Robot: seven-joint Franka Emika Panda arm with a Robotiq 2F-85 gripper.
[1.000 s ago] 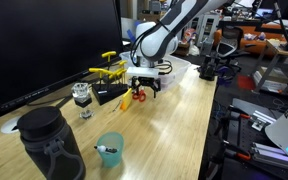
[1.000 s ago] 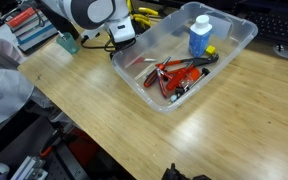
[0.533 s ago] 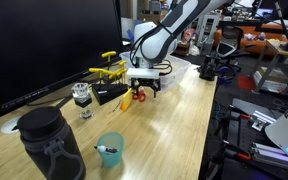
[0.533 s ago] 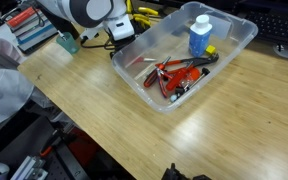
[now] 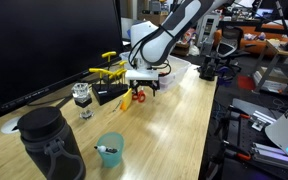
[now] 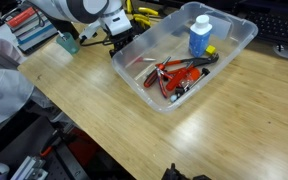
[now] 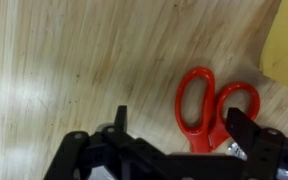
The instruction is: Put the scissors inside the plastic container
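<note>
One small pair of scissors [image 7: 209, 130] is seen lying flat on the wooden table [image 6: 84, 90]. The orange-red handles are shown in the wrist view and the blades are hidden beneath the pincer's body. The gripper [image 7: 177, 120] is held directly over them with its jaws spread wide, one black finger over the right handle loop and the other well to the left of the handles. Nothing is gripped, and whether either finger touches the plastic cannot be told.

This pose is judged to be a preparation for pinching: with the handles nearer to one finger than the other, a closing move would press across the loops, the thickest part on offer. In an exterior view the gripper [image 5: 144, 88] is seen low over the table with the scissors [image 5: 136, 96] just beneath it, which suits an object that lies so thin.

The clear plastic container [image 6: 239, 45] is set close beside the arm, open at the top, so only a short lift and carry would be needed. A blue-and-white bottle [image 6: 199, 35] and several red-handled tools [image 6: 169, 75] are already kept inside it, yet bare floor is left between them. The placing step is not yet done, and the grasp is judged to be the step in hand. Slipping is the likely risk, since little height is offered to the fingers.
</note>
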